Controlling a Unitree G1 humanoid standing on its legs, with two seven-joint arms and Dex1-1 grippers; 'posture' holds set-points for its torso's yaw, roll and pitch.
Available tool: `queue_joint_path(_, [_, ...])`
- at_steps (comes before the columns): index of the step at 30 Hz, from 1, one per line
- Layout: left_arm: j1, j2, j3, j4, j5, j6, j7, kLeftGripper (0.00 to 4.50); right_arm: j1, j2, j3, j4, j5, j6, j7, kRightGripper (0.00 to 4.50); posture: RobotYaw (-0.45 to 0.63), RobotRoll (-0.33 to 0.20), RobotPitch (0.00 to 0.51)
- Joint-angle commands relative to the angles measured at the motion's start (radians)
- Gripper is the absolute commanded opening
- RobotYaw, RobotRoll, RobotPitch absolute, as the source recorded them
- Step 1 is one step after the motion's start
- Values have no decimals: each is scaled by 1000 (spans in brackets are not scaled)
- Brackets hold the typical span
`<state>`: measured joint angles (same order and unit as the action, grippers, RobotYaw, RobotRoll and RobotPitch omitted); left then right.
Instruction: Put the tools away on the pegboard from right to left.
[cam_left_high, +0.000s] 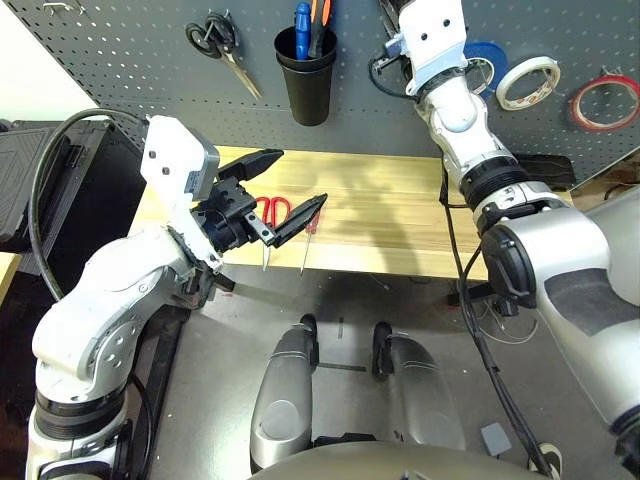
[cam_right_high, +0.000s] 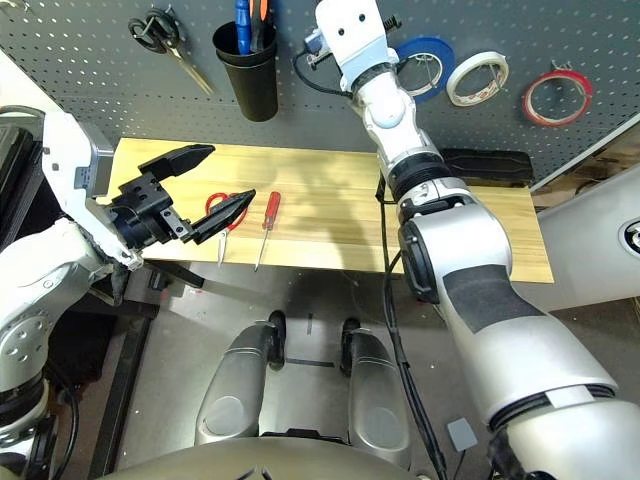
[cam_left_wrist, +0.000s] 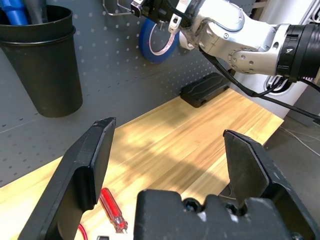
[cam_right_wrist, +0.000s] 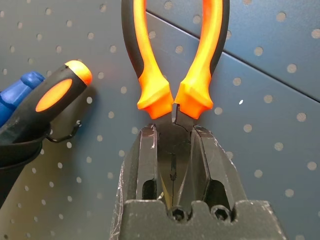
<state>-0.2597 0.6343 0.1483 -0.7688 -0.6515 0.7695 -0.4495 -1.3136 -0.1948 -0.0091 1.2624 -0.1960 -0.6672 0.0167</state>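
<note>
Wide open and empty, my left gripper (cam_left_high: 270, 193) hovers over the bench (cam_left_high: 400, 220) above the red-handled scissors (cam_right_high: 225, 205) and screwdriver (cam_right_high: 268, 215); my right gripper (cam_right_wrist: 174, 150) clamps the orange-and-black pliers (cam_right_wrist: 172, 55) against the pegboard (cam_right_wrist: 280, 100).

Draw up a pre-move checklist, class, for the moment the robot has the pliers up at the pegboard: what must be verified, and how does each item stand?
1. Right gripper shut on the pliers: ok.
2. Pliers hooked on the pegboard: cannot tell.
3. Red tape ring already hung, rightmost: ok.
4. Red-handled screwdriver and red-handled scissors put away: not ok, both on the wooden table.
5. Left gripper open, holding nothing: ok.
</note>
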Motion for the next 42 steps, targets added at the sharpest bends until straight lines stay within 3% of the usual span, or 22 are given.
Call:
queue_joint_path(1, [20, 7, 1, -23, -9, 1, 0, 4500, 21, -1, -27, 20, 31, 35, 10, 747, 317, 0, 291])
queue_joint_path(19, [18, 13, -5, -29, -12, 4, 23, 4500, 55, 0, -34, 34, 38, 82, 8, 747, 324, 0, 280])
queue_joint_path(20, [17, 12, -9, -27, -10, 1, 23, 4500, 56, -1, -36, 30, 41, 76, 14, 1496, 324, 0, 280])
queue_joint_path(28, [1, -1, -40, 20, 16, -37, 5, 4500, 74, -19, -71, -22, 97, 29, 101, 4301, 281, 0, 280])
queue_joint_path(29, [-3, -2, -45, 31, 22, -44, 0, 4500, 77, -21, -76, -40, 113, 19, 127, 4481, 270, 0, 277])
queue_joint_path(35, [-38, -9, -75, 108, 59, -103, -37, 4500, 110, -27, -116, -185, 253, 51, 367, 4481, 222, 0, 266])
queue_joint_path(42, [-56, -33, -104, 186, 104, -179, -75, 4500, 287, -112, -94, -631, 440, 433, 671, 4481, 166, 0, 252])
